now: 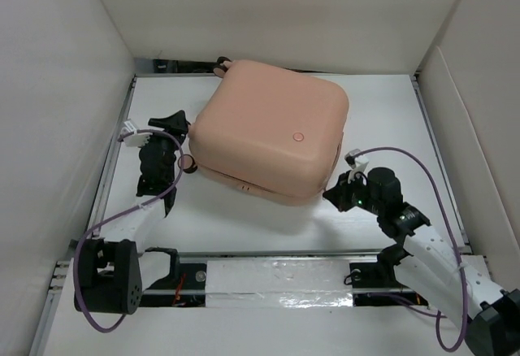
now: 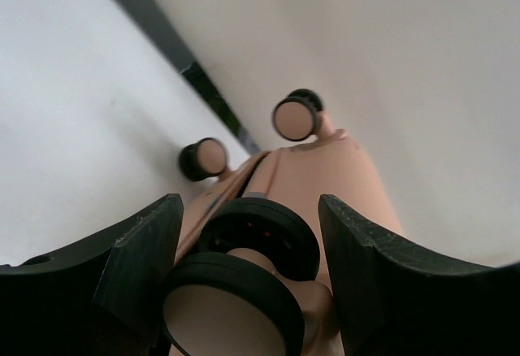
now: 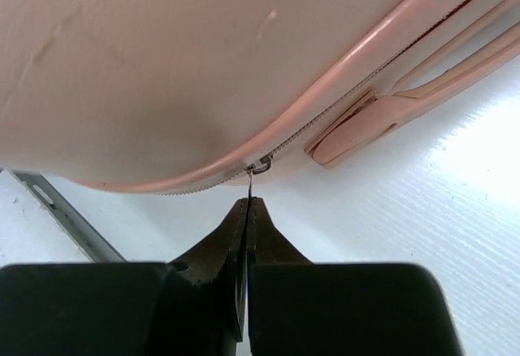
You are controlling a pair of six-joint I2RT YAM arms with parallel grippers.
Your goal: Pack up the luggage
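The peach-pink luggage (image 1: 268, 128) lies shut and flat in the middle of the white table (image 1: 390, 112). My left gripper (image 1: 180, 161) is at its left corner. In the left wrist view the fingers (image 2: 138, 250) close on a pink-and-black caster wheel (image 2: 236, 291) between them, and my left gripper (image 2: 250, 203) holds it. Two more wheels (image 2: 294, 118) show further along the shell (image 2: 325, 177). My right gripper (image 1: 331, 192) is at the near right edge. In the right wrist view it (image 3: 248, 203) is shut on the thin metal zipper pull (image 3: 253, 179) below the shell (image 3: 162, 63).
A pink side handle (image 3: 382, 116) sits just right of the zipper slider. White walls box in the table on three sides. A black rail (image 1: 175, 65) runs along the back wall and a taped rail (image 1: 276, 279) along the front edge.
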